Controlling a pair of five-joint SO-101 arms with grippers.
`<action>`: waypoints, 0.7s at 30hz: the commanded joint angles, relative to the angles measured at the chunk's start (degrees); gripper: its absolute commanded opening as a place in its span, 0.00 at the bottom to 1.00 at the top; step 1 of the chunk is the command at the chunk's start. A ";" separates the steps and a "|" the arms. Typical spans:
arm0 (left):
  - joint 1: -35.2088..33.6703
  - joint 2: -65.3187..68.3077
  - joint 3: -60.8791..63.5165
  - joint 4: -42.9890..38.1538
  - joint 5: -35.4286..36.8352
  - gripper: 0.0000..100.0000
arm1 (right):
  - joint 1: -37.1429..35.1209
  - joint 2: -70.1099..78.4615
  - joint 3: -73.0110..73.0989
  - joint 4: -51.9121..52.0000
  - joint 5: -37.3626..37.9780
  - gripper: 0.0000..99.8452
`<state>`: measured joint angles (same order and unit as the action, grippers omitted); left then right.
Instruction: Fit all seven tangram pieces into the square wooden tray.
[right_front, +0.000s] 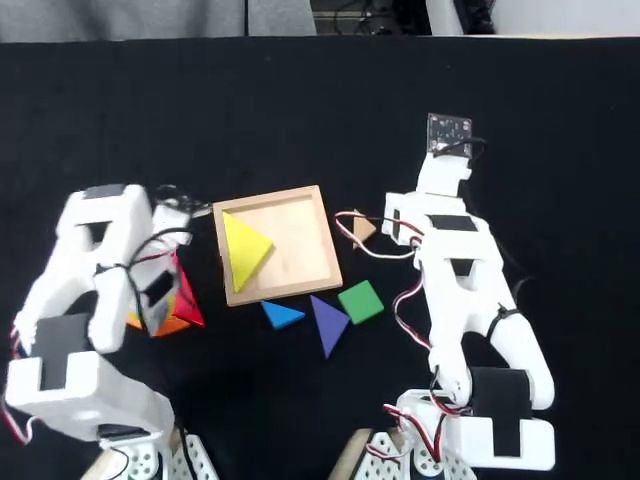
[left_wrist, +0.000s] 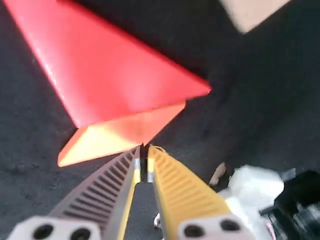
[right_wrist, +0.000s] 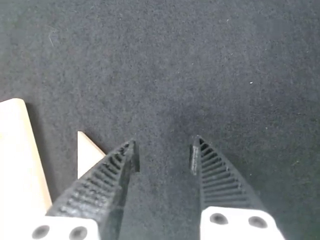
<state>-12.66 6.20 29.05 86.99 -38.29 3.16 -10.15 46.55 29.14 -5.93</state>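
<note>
High view looks down on a black cloth-covered table (right_front: 540, 110) with the square wooden tray (right_front: 270, 198) near its middle. One large yellow triangle (right_front: 245, 250) lies flat inside the tray, towards its left side.

On the cloth just near of the tray, three loose pieces sit in a row. A small blue triangle (right_front: 282, 315) is on the left, a larger purple triangle (right_front: 328, 322) is to its right, and a green square (right_front: 361, 301) is farther right, close to the tray's near right corner. A small pale wood-coloured piece (right_front: 363, 230) lies just right of the tray's right edge. Left of the tray, a red triangle (right_front: 188, 300) and an orange piece (right_front: 170, 326) lie touching each other, partly hidden under the left arm.

The left gripper (left_wrist: 144, 150) hangs over that pair. Its ridged fingers are drawn together to a thin slit, and their tips sit right at the orange piece's edge, on the side away from the red triangle. They are not pinching that edge.

The right gripper (right_wrist: 164, 145) is partly open with nothing between its fingers, low above bare cloth just right of the tray. The pale piece lies just beside one finger, and the tray's light wooden corner is near, on the far side of that piece from the gripper.
</note>
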 joint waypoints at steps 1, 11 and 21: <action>-8.75 -0.79 0.04 3.52 -12.48 0.03 | -0.88 -2.68 -0.40 -0.97 0.53 0.18; -4.79 6.59 1.80 -8.88 -9.58 0.03 | -0.97 -2.68 -0.40 -0.97 0.53 0.18; -1.80 8.97 -11.12 -5.54 -1.93 0.03 | -0.97 -2.68 -0.40 -0.97 0.53 0.18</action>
<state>-16.18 15.43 27.03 78.90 -43.38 3.16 -10.15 46.55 29.14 -5.93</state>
